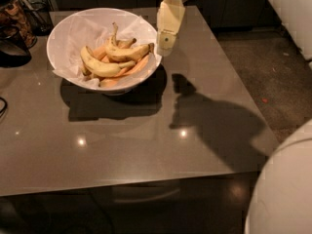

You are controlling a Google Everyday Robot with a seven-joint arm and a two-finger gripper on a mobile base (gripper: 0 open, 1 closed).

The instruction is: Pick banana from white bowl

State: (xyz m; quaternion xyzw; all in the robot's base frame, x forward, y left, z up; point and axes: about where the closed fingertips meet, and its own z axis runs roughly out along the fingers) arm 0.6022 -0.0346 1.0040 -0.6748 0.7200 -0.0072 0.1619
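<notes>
Cream gripper (164,46) hanging just beside white bowl (62,38) rim, near bananas (104,68), open or closed unclear.

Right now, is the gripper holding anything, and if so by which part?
Nothing. The gripper hangs at the right rim of the bowl, and the bananas all lie inside it.
</notes>
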